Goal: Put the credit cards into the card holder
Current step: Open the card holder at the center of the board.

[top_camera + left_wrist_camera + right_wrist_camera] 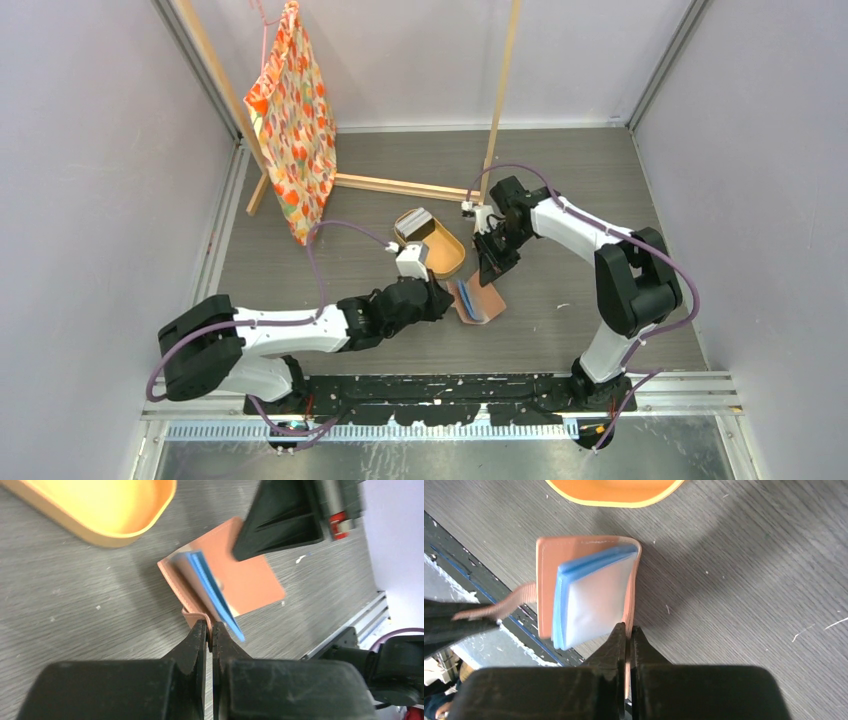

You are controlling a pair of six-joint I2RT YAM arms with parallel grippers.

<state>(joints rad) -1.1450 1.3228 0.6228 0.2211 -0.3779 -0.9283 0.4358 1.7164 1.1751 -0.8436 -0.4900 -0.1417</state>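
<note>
The card holder (478, 300) is held partly open above the counter (560, 200) just beside the tan tray (447, 255). The left fingers (192, 645) pinch its snap tab (195, 615) and the right fingers (614, 645) pinch a cover edge. Best to draw them apart gently so the pockets (594, 595) gape for cards

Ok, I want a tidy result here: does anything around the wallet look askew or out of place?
Yes. The blue-edged stack in the card holder juts past its edge instead of lying flush. The holder is half open, its tab pinched by the left gripper, one flap by the right gripper.
</note>
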